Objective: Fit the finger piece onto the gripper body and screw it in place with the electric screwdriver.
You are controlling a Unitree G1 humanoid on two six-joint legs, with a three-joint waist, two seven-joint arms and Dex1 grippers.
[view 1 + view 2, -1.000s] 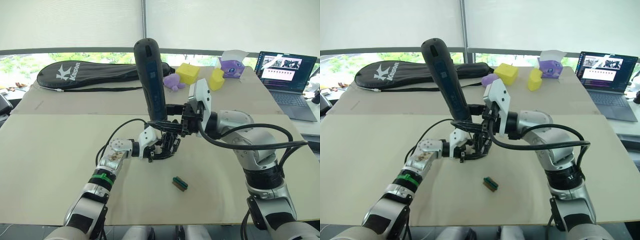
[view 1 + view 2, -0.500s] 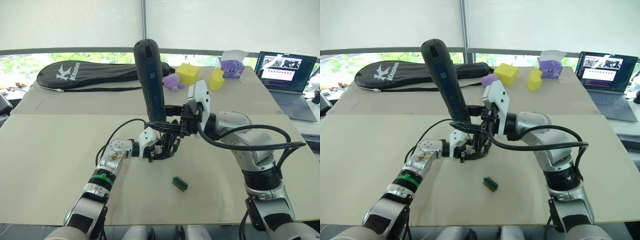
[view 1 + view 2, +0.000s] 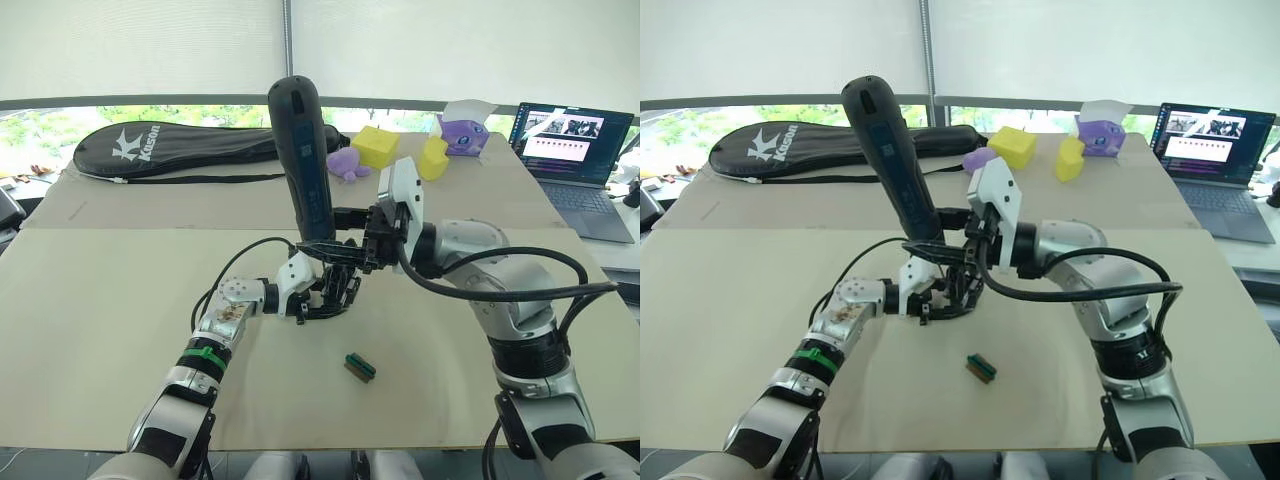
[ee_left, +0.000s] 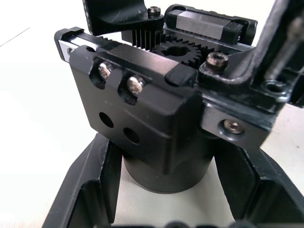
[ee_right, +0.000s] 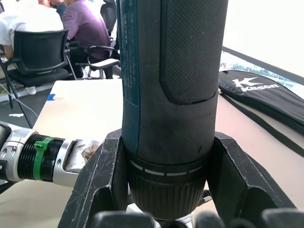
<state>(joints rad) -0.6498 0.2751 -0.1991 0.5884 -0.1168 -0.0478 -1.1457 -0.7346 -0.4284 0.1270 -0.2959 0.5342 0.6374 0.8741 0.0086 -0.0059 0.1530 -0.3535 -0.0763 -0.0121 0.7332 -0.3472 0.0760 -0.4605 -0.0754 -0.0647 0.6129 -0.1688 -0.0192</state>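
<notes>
Screwdriver, long dark grey pen-shaped electric (image 3: 303,160): rigid, top-heavy; right gripper (image 3: 345,250) clamps low collar. Left gripper (image 4: 161,190) clamps black cylindrical gripper body (image 4: 161,118), mid-tabletop.

A pale beige worktop (image 3: 90,330) fills the lower frame, with a second tabletop (image 3: 150,205) butted behind it. Across the top, white roller blinds (image 3: 140,45) are drawn over a window, leaving a bright strip of green foliage (image 3: 45,125) at upper left. People sit on black office chairs (image 5: 42,57) in the right wrist view.
</notes>
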